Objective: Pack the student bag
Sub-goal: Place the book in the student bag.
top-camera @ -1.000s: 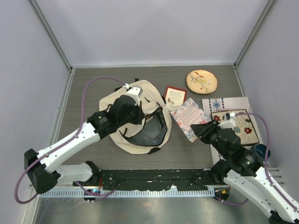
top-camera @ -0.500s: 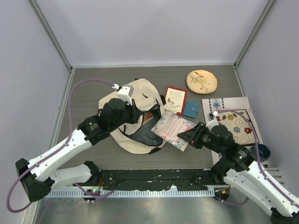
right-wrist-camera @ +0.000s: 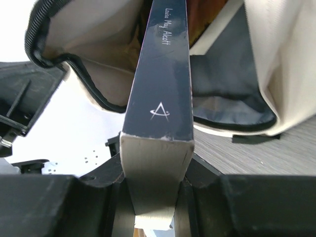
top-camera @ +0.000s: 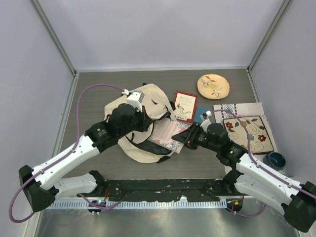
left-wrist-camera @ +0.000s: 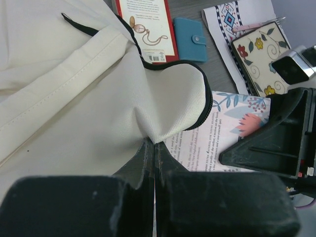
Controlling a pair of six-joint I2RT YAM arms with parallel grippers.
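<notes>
Leftward went my right gripper (right-wrist-camera: 154,180), clamping the stiff book (right-wrist-camera: 160,74), to the student bag (left-wrist-camera: 74,98); my left gripper (left-wrist-camera: 154,148) pinches its floppy rim, probably the best hold.

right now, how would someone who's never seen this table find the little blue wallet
Find the big cream backpack in the middle. Just right of it lies a red-edged book, with the wallet flat beside its right edge. It is small, plain teal, with one snap button, unlike the patterned things around it.
</notes>
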